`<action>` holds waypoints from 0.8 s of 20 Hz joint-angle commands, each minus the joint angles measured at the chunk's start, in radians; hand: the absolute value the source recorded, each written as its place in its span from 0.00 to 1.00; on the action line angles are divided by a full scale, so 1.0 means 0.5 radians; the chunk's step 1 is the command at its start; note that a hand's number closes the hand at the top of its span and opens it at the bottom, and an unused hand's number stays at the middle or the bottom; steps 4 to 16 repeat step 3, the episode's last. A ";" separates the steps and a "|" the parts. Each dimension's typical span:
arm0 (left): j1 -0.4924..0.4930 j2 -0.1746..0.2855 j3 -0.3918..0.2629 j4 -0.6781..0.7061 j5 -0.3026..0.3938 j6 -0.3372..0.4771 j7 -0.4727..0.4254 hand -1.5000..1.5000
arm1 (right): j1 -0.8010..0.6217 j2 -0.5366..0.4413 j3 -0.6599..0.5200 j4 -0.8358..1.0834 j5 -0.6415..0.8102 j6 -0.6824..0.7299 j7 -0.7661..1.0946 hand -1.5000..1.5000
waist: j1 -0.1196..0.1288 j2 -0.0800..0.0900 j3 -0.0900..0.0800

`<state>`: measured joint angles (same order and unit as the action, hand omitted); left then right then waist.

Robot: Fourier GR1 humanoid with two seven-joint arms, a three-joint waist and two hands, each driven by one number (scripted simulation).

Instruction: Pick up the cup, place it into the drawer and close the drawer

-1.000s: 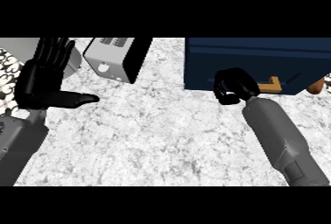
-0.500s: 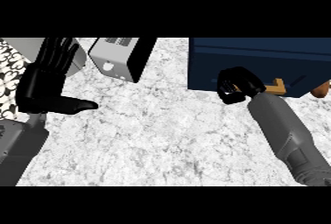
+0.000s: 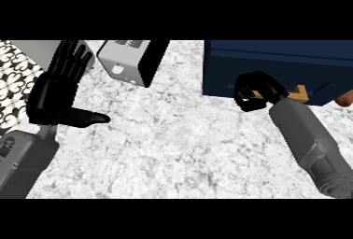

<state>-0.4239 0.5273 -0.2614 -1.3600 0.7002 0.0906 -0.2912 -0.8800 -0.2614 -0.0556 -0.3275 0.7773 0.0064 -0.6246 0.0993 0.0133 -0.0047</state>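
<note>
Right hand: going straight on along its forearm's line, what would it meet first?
The drawer front. The right hand is curled, it seems, round the drawer's tan handle, so contact looks immediate, though depth is unclear.

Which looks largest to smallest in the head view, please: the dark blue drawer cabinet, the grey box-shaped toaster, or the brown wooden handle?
1. dark blue drawer cabinet
2. grey box-shaped toaster
3. brown wooden handle, partly hidden

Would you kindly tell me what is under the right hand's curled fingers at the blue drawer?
A tan handle on the blue drawer front runs under the right hand; its fingers cover the handle's left part. The drawer's inside is hidden.
</note>
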 commanded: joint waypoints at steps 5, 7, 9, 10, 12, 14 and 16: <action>0.076 0.012 -0.003 0.028 0.002 -0.082 -0.030 0.00 | -0.199 -0.215 -0.143 0.110 -0.045 -0.097 0.193 1.00 | 0.047 0.073 0.016; 0.076 0.012 -0.003 0.028 0.002 -0.082 -0.030 0.00 | -0.199 -0.215 -0.143 0.110 -0.045 -0.097 0.193 1.00 | 0.047 0.073 0.016; 0.076 0.012 -0.003 0.028 0.002 -0.082 -0.030 0.00 | -0.199 -0.215 -0.143 0.110 -0.045 -0.097 0.193 1.00 | 0.047 0.073 0.016; 0.076 0.012 -0.003 0.028 0.002 -0.082 -0.030 0.00 | -0.199 -0.215 -0.143 0.110 -0.045 -0.097 0.193 1.00 | 0.047 0.073 0.016; 0.076 0.012 -0.003 0.028 0.002 -0.082 -0.030 0.00 | -0.199 -0.215 -0.143 0.110 -0.045 -0.097 0.193 1.00 | 0.047 0.073 0.016; 0.076 0.012 -0.003 0.028 0.002 -0.082 -0.030 0.00 | -0.199 -0.215 -0.143 0.110 -0.045 -0.097 0.193 1.00 | 0.047 0.073 0.016; 0.076 0.012 -0.003 0.028 0.002 -0.082 -0.030 0.00 | -0.199 -0.215 -0.143 0.110 -0.045 -0.097 0.193 1.00 | 0.047 0.073 0.016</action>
